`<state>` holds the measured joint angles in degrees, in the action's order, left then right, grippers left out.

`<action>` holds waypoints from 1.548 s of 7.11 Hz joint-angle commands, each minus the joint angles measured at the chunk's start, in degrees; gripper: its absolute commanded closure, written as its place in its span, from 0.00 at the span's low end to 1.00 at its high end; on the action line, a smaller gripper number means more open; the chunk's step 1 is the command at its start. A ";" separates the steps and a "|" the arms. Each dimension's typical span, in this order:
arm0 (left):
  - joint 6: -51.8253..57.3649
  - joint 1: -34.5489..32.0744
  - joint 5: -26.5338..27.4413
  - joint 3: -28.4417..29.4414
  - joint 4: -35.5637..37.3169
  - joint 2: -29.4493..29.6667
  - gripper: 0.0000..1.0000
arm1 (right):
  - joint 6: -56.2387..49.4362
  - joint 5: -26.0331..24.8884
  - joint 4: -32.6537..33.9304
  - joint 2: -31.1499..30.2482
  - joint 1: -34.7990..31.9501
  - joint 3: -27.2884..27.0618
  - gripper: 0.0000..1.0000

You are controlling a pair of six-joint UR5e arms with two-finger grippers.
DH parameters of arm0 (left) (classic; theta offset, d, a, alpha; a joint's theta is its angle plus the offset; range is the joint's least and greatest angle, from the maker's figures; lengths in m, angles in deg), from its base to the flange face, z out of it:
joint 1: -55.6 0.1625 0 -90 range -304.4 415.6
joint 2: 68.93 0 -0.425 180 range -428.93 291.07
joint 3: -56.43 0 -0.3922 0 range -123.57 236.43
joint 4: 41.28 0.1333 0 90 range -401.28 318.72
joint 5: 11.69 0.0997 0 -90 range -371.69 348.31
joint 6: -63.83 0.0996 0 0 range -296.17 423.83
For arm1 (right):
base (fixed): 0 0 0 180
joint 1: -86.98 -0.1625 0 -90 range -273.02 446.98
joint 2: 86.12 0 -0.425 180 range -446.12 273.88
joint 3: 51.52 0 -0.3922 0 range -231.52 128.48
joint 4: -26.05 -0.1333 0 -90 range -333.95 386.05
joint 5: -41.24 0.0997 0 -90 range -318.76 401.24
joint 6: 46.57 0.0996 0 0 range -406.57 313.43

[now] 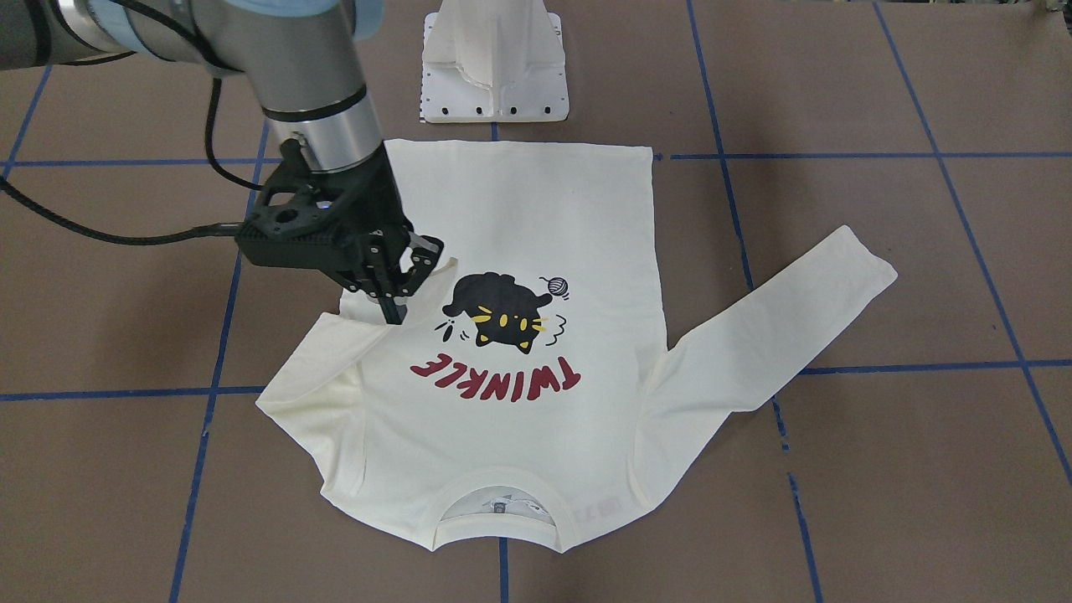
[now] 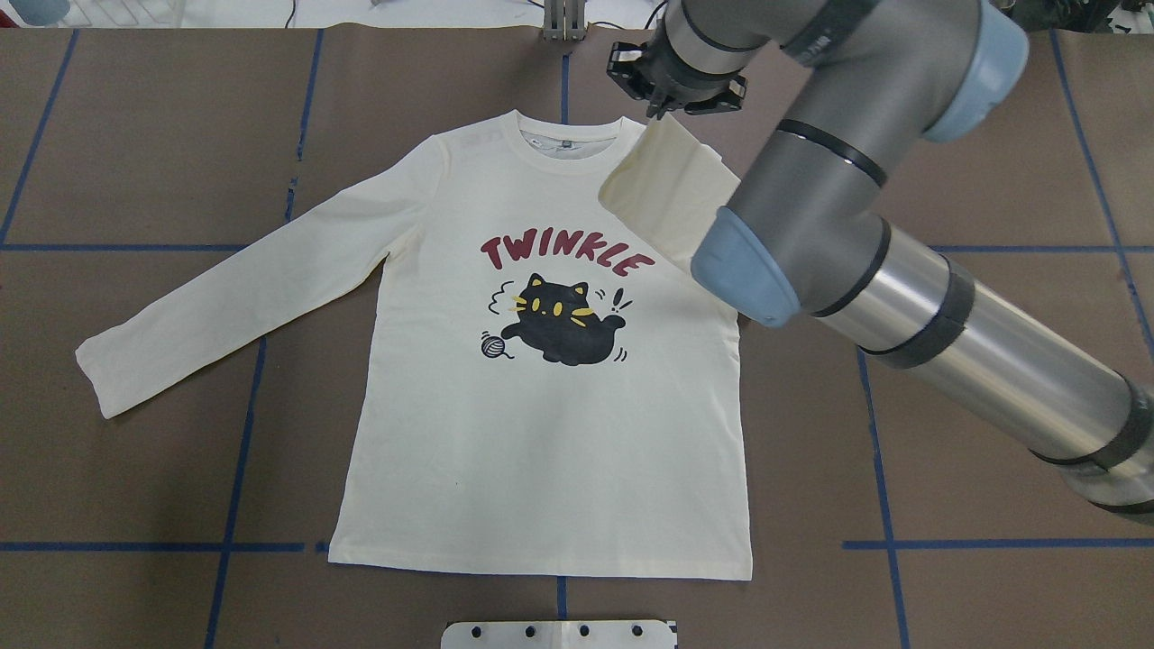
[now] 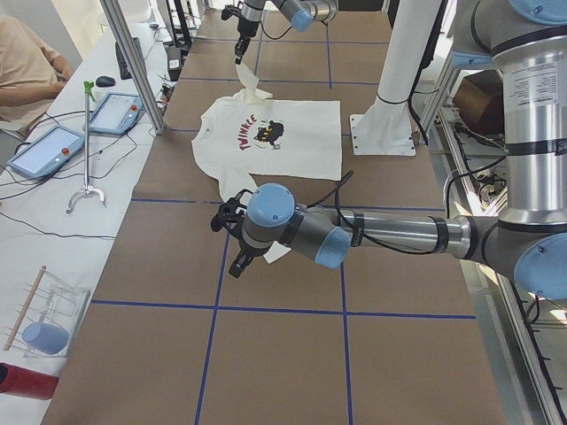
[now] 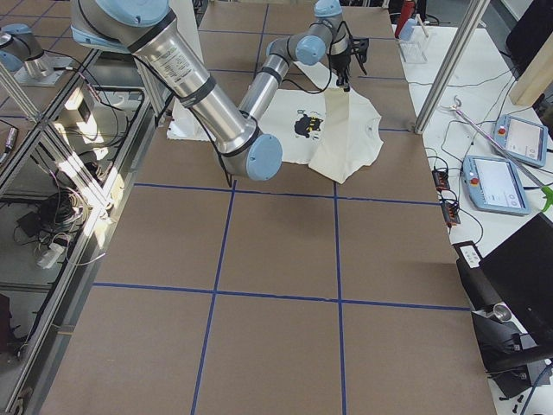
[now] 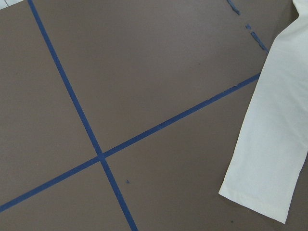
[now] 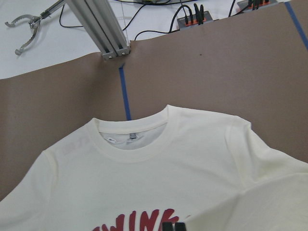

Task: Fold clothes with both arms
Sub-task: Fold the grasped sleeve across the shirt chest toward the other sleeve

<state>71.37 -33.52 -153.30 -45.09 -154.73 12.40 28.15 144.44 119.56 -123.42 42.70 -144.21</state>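
Brown table [image 2: 135,505] with a blue tape grid; the cream shirt [image 2: 541,433] lay flat in its middle, print side up, collar [image 2: 568,144] on the far side from the robot, hem near the white pedestal base [image 1: 494,59].

Right arm [image 2: 838,207] reached across the shirt's right side; left arm [image 3: 390,235] stretched high over bare table well off to the left.

Left sleeve [image 2: 243,288] lay straight out and flat, angled to the left; right sleeve [image 2: 658,198] was raised off the table and doubled inward over the right shoulder, plain underside showing.

Right gripper [image 1: 392,310] had its fingers pinched together on the end of that raised sleeve, above the chest just beside the lettering [image 2: 563,252].

Left gripper [image 3: 229,215] hung above the table near the left sleeve's cuff [image 5: 260,197], not touching it; how far its fingers stood apart could not be told.

Black cat print [image 2: 559,320] sat uncovered below the lettering.
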 commanded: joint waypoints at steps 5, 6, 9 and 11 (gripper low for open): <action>-0.24 0.00 0.19 0.09 0.16 -0.03 0.00 | 16.33 -21.37 -18.36 21.56 15.80 37.48 0.70; -0.24 -0.09 0.10 0.09 0.16 -0.03 0.00 | 18.34 -21.99 -18.37 24.61 15.89 41.58 0.02; -0.42 -0.09 0.36 -1.65 -1.85 2.14 0.00 | 18.62 -18.68 -17.58 25.87 13.97 42.24 0.00; -8.78 0.26 0.45 -0.79 -4.75 7.68 0.00 | 13.65 -7.46 -9.63 21.69 8.62 35.27 0.00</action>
<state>68.55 -33.49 -152.93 -46.02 -157.99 17.21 45.10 130.79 105.00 -98.88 54.19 -104.00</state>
